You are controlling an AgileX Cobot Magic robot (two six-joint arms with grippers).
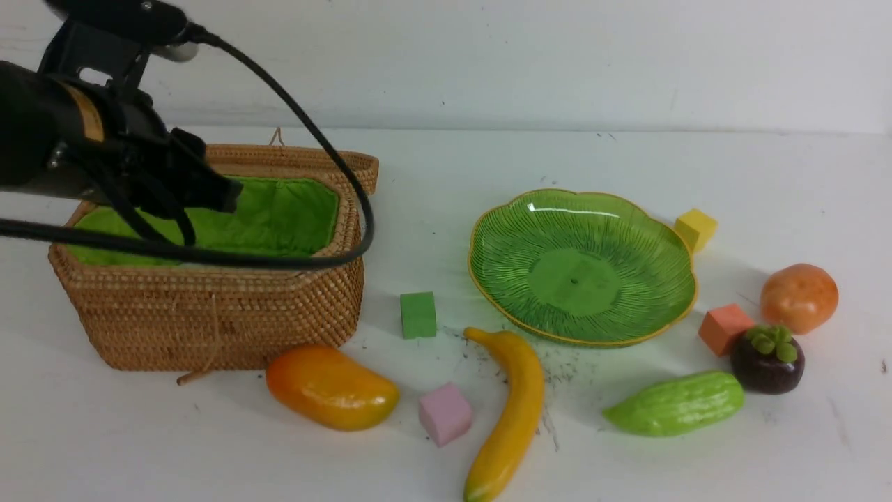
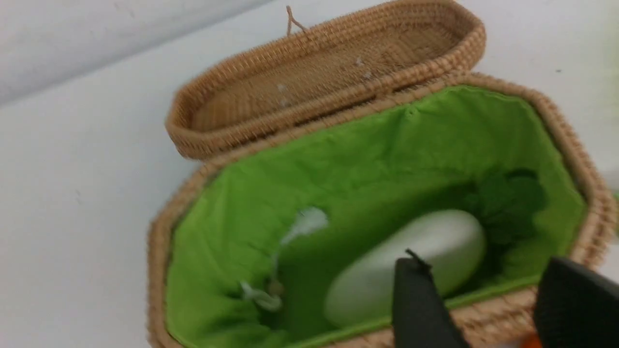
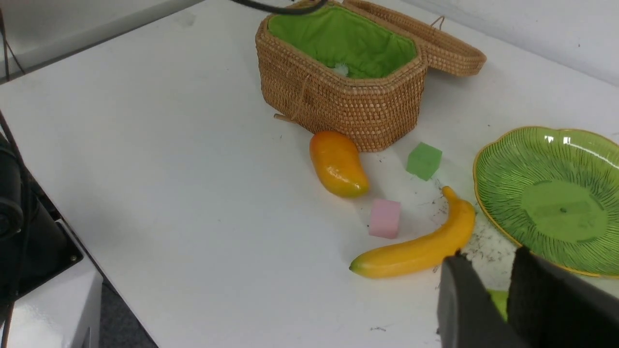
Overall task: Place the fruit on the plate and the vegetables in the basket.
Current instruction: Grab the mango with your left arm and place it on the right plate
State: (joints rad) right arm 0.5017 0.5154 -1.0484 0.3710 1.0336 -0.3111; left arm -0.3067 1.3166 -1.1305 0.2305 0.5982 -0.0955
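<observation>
The radish (image 2: pixel 411 241) lies on its side at the bottom of the basket (image 1: pixel 209 314), close to the wall that the left gripper (image 2: pixel 483 275) hangs over. It is a smooth white oblong piece with dark green leaves at one end, pale against the bright green cloth lining, though the wrist view is a little blurred. The gripper's fingers (image 2: pixel 420 304) stand wide apart with nothing between them.

This piece looks delivered, so the step in hand is probably getting the arm out cleanly. It should rise straight up until the fingers and the looping cable (image 1: pixel 334 160) clear the wicker rim, and only then swing away. That way nothing catches the rim or the open lid (image 2: pixel 329 82) behind the basket.

The mango (image 1: pixel 331 387) sits just beside the basket's front right corner. The banana (image 1: pixel 512 411) and the bare plate (image 1: pixel 582 272) are further to the basket's right. Well beyond them lie the gourd (image 1: pixel 674 404), the mangosteen (image 1: pixel 766 359) and the tomato (image 1: pixel 798 298). The right gripper (image 3: pixel 491 253) is on that far side too, its fingers narrowly apart and holding nothing, with the gourd glimpsed through the gap.
</observation>
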